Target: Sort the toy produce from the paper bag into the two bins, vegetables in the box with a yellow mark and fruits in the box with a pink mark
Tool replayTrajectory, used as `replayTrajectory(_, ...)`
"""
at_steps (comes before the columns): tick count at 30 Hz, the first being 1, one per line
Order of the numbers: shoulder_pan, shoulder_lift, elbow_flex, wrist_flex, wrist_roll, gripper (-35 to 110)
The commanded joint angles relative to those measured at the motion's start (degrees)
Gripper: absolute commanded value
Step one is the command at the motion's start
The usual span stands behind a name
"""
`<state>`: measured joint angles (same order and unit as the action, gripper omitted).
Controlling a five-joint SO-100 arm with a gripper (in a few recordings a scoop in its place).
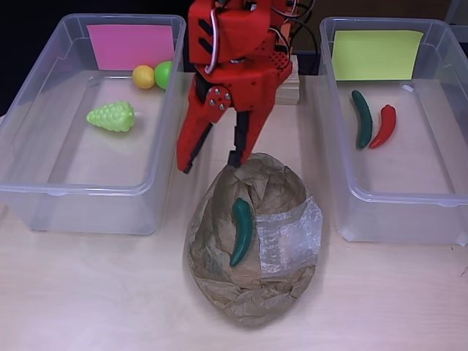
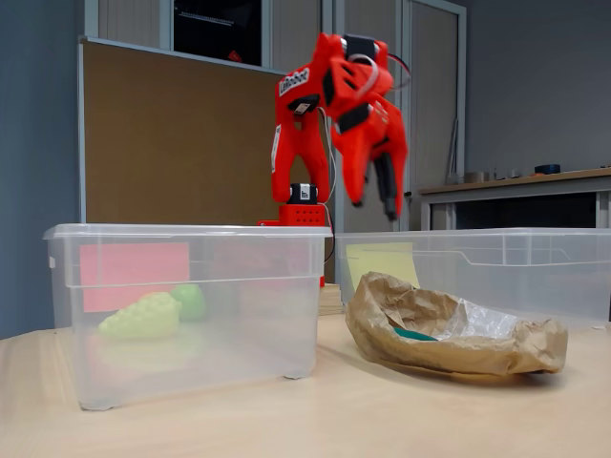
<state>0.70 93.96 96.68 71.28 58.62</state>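
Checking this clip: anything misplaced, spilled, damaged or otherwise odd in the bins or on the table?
Nothing is missorted. The paper bag is crumpled and patched with clear tape, lying flat with one green chili pepper still in it. The gripper hovers open above the bag, holding nothing.

Pale wooden table [image 1: 88,292], brown partition board [image 2: 181,143] behind, grey cabinet doors [image 2: 434,105], distant side counter [image 2: 516,181]

Legible text: one item. In the fixed view, white lettering runs along the upper segment of the red arm [image 2: 329,105], near its top; it appears to read "LeRobot", though the small size makes that uncertain. The pink mark [image 1: 130,46] and the yellow mark [image 1: 376,53] on the two bins are blank, bearing no writing.
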Motion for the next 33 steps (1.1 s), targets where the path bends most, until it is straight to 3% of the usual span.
replayTrajectory(1, -3.78, -4.66, -3.16, -1.49, 5.10, 32)
replayTrajectory(13, -10.46, -18.81, -6.77, -7.73, 14.41, 32)
replayTrajectory(24, -9.49, -28.65, -4.39, -14.68, 20.30, 28)
replayTrajectory(33, -8.79, -34.37, -5.54, -14.59, 21.36, 24)
